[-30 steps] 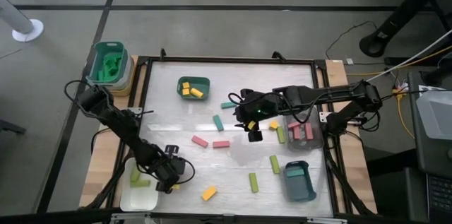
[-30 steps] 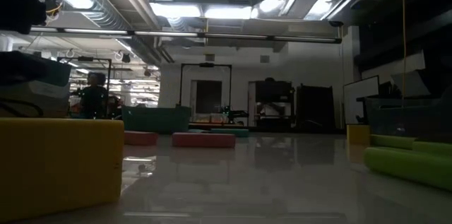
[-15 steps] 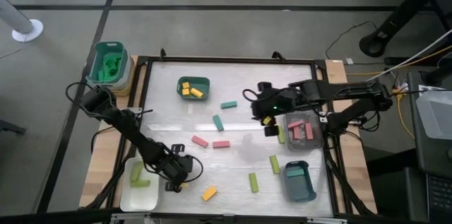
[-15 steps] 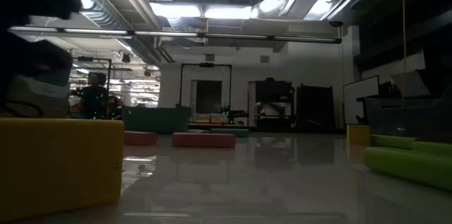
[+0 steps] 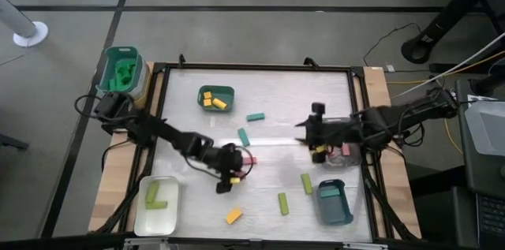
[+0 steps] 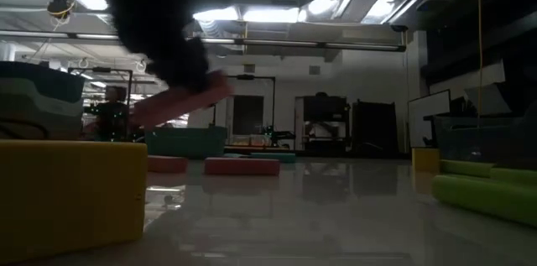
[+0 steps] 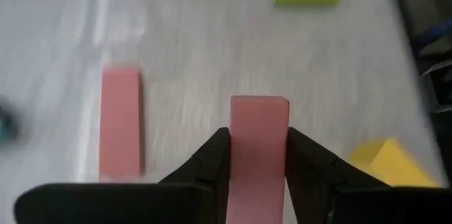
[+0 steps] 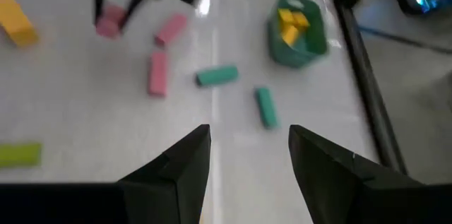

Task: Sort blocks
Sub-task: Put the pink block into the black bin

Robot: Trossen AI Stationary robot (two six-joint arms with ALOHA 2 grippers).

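Observation:
My left gripper (image 5: 228, 174) hangs over the table's middle, shut on a pink block (image 7: 258, 146) that shows tilted in the low view (image 6: 180, 102). Two more pink blocks (image 8: 157, 72) (image 8: 171, 30) lie flat on the table beside it. Teal blocks (image 5: 244, 136) (image 5: 255, 117), lime green blocks (image 5: 306, 183) (image 5: 282, 203) and a yellow block (image 5: 233, 216) lie scattered flat. My right gripper (image 8: 247, 153) is open and holds nothing. It is above the table just left of the grey tray (image 5: 347, 151), which holds pink blocks. My left gripper pinches the pink block between its two fingers (image 7: 212, 157), one on each long side. The block lies along the fingers, and its free end (image 7: 259, 107) sticks out past the fingertips. It is lifted clear of the table and tilted.
A green tray with yellow blocks (image 5: 215, 98) stands at the far left of the table. A white tray with lime green blocks (image 5: 155, 205) is at the near left, a teal tray (image 5: 331, 201) at the near right. A green tub (image 5: 121, 71) sits off the far left corner.
My left gripper has swung from beside the white tray toward the table's middle, and the pink block has come into the low view, lifted and tilted. My right gripper has moved toward the table's right edge, ending beside the grey tray.

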